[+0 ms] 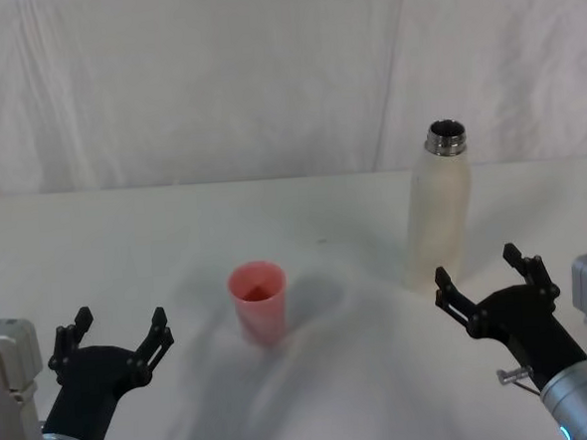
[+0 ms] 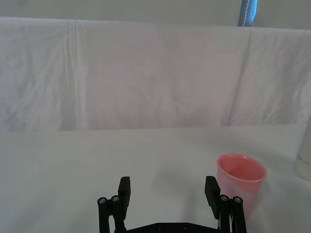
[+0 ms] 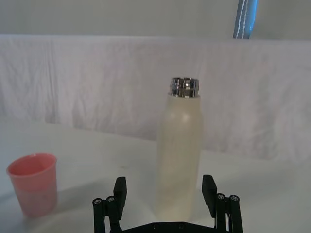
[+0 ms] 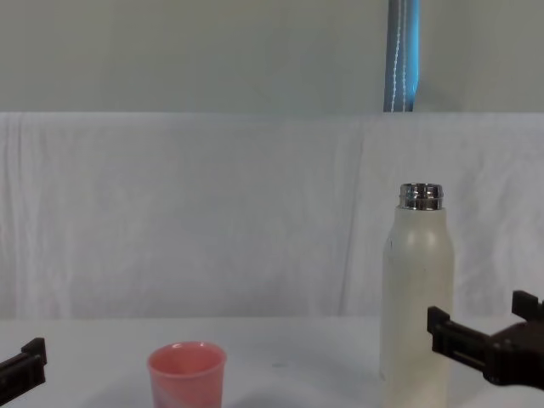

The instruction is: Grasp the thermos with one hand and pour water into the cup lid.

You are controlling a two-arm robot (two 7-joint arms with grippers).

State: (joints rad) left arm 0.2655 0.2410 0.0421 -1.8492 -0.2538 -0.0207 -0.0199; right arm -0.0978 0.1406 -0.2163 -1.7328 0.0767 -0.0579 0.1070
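Observation:
The thermos (image 1: 438,209) is a tall cream-white bottle with an open steel neck, standing upright at the right of the table (image 1: 125,240). It also rises in the right wrist view (image 3: 179,154) and the chest view (image 4: 416,293). The cup lid (image 1: 259,300) is a small pink cup standing upright at the middle, left of the thermos; the same cup lid (image 2: 239,182) (image 3: 33,183) (image 4: 186,373) stands in the other views. My right gripper (image 1: 481,273) (image 3: 165,190) is open, just in front of the thermos, not touching it. My left gripper (image 1: 121,331) (image 2: 167,191) is open and empty, near the front left.
White cloth covers the table and hangs as a backdrop (image 1: 265,72) behind it. A blue-grey pole (image 4: 403,55) stands behind the backdrop. Bare cloth lies between the cup lid and the thermos.

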